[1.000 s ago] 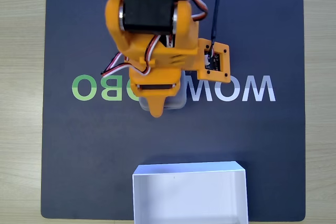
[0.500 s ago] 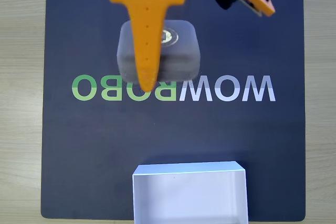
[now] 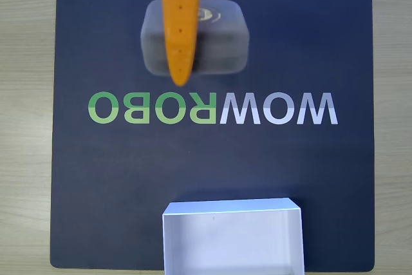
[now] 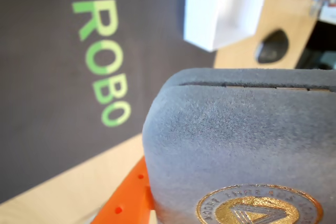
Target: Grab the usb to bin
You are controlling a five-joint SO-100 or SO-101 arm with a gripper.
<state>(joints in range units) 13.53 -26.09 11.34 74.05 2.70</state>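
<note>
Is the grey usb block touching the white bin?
Apart. In the fixed view the usb is up by the orange gripper, and the bin sits far below it, with the dark mat and its lettering between them.

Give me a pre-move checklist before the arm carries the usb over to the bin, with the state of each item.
1. Grip on the usb: ok, it appears held at the gripper, orange finger across its top.
2. Second finger contact: cannot tell, hidden under the block.
3. The usb lifted off the mat: ok, it looks raised in the wrist view.
4. The bin empty and open: ok.
5. Path over the mat to the bin: ok, nothing lies between.
6. The usb over the bin: not ok, at the opposite end of the mat.
</note>
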